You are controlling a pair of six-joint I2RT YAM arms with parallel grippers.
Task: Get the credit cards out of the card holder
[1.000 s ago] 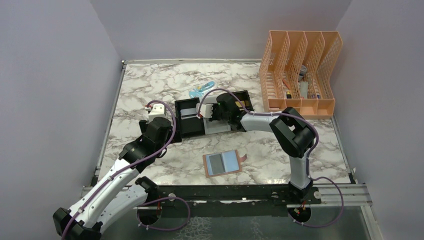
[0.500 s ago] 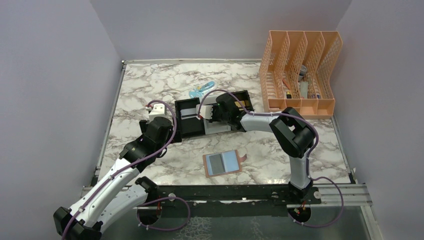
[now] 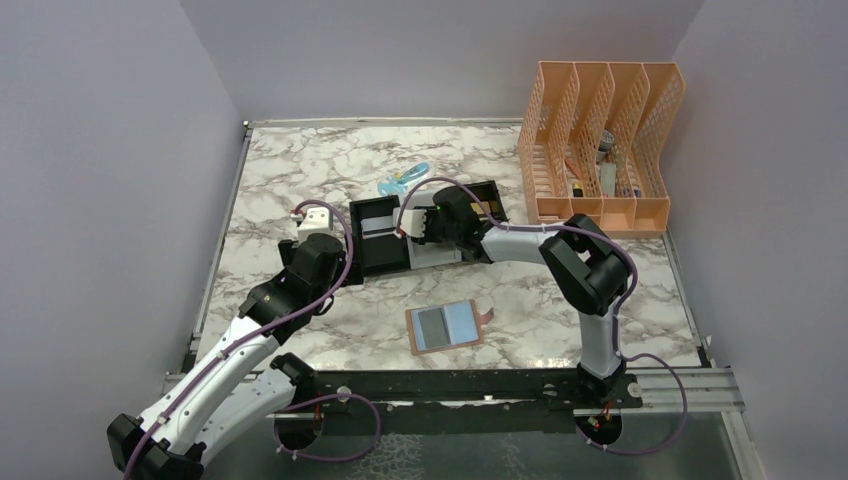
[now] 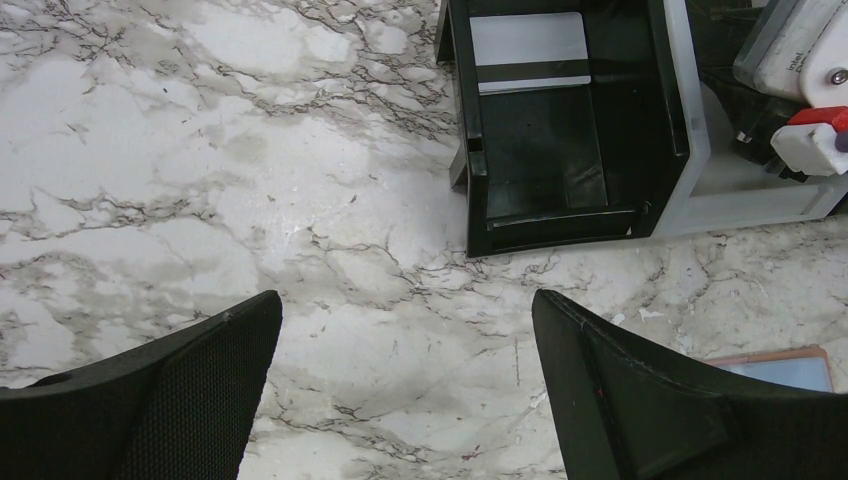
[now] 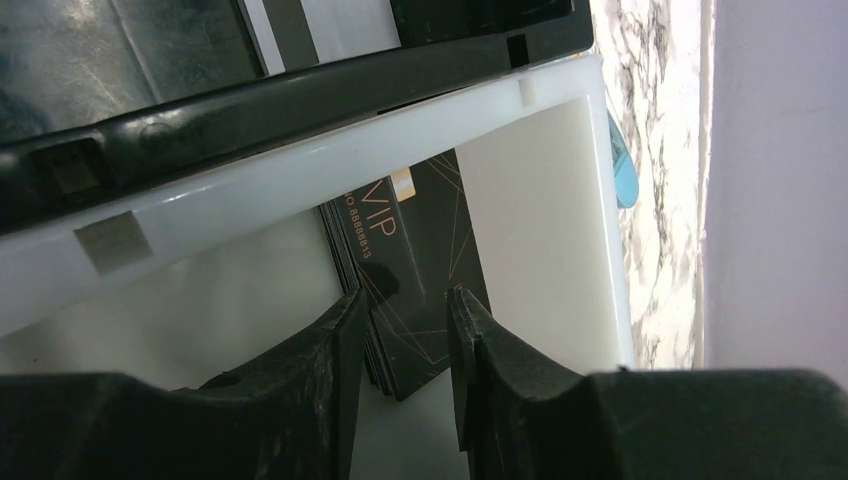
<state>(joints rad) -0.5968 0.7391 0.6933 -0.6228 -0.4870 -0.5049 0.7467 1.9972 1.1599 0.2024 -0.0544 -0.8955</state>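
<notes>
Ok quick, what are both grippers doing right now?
Left gripper: wide open, empty.
Right gripper: partly open over the black card in the tray, not gripping it.

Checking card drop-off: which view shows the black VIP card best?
Right wrist: the black VIP card lies in the white compartment, lettering legible. Top external: the right arm covers it. Left wrist: not visible.

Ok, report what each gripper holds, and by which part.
Nothing held: left gripper open above the table; right gripper parted over the black card lying flat.
</notes>
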